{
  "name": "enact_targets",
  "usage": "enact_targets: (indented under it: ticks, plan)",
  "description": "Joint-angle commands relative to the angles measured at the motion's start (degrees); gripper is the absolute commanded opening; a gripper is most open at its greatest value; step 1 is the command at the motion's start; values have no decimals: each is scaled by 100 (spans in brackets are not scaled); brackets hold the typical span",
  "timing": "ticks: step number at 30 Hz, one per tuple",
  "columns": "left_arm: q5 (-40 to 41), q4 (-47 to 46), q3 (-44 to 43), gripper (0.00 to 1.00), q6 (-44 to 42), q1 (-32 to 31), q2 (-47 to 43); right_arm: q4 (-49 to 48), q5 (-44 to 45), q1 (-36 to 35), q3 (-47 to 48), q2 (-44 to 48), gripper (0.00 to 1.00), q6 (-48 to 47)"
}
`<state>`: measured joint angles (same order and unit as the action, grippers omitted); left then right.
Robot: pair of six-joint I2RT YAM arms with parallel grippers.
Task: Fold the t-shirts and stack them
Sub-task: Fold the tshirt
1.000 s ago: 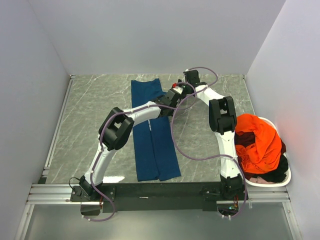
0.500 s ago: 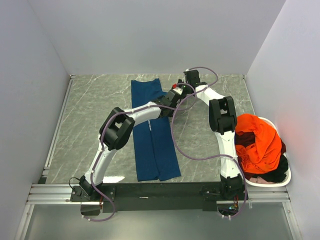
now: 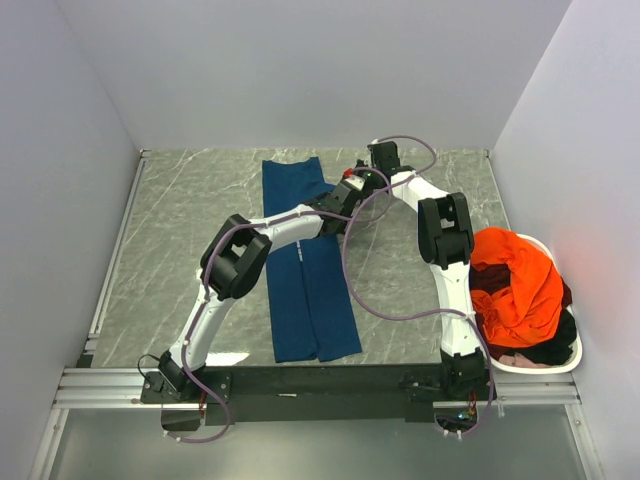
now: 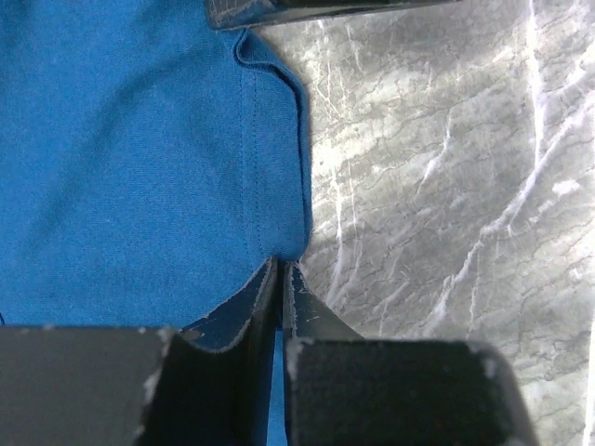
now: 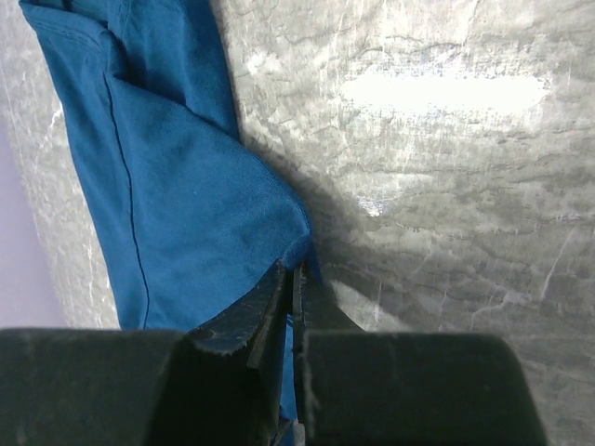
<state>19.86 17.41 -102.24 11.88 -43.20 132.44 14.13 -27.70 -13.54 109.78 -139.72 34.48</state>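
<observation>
Blue t-shirt (image 3: 310, 300), one, pinched by two end effectors (image 4: 281, 271) (image 5: 294, 271).

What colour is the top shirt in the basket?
Bright orange shirt, best seen in the top view.

I look out over a grey, marble-patterned table top (image 3: 170, 230) with pale veins. Seen close from my right wrist, a bright patch of glare (image 5: 446, 93) lies on it. A white oval plastic basket (image 3: 548, 369) stands at the table's near right corner, just beside the right wall (image 3: 590, 150). A plain pale back wall (image 3: 310, 70) and left wall (image 3: 50, 200) close me in. A metal strip (image 3: 120, 240) edges the table's left side, and aluminium rails (image 3: 110, 385) run along the near edge.
</observation>
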Motion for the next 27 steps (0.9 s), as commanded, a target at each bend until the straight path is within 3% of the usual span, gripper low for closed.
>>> enact_targets:
  ticks: [1,27]
  plan:
    - [-69,-1,54,10,227,22,-473,-148,2,44,35,384,9,-38]
    - [-1256,-141,819,9,1194,1033,-1159,-754,-455,-105,483,323,10,604]
